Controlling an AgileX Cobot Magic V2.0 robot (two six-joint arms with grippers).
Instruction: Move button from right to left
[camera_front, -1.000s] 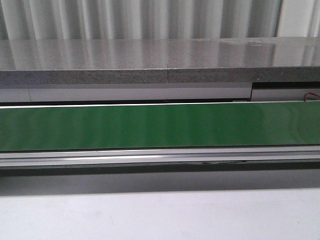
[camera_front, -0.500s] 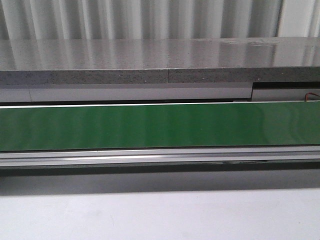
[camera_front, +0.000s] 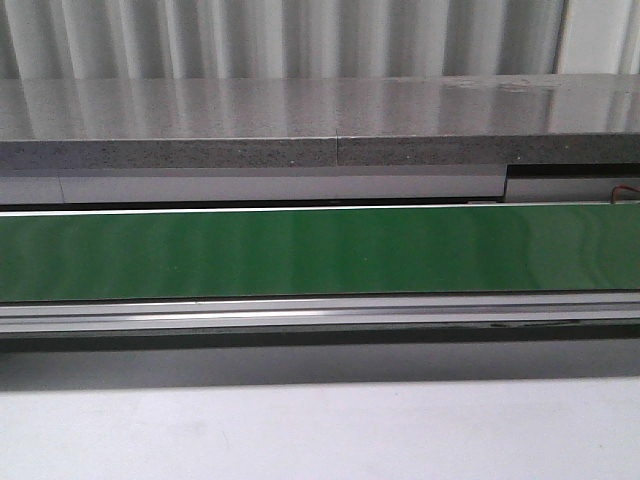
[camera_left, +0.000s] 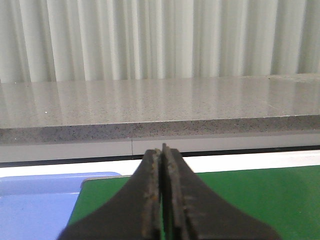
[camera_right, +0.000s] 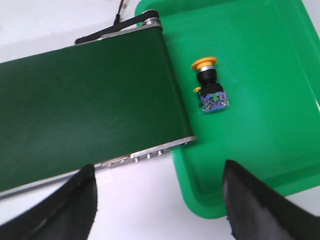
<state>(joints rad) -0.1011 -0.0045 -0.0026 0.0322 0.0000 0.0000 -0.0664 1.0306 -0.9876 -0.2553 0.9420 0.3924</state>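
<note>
R gripper, fingers spread wide, hovers short of the button lying in the green tray, axis along approach; L fingers closed, empty.

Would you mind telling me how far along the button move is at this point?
Nothing looks done yet. The button lies on its side in the green tray, beside the end of the belt. The right hand is open above it, holding nothing; the left hand is shut and empty. Grasping, carrying and placing remain.

The left end effector, fingers pressed together, hangs over a green belt beside a blue tray.
</note>
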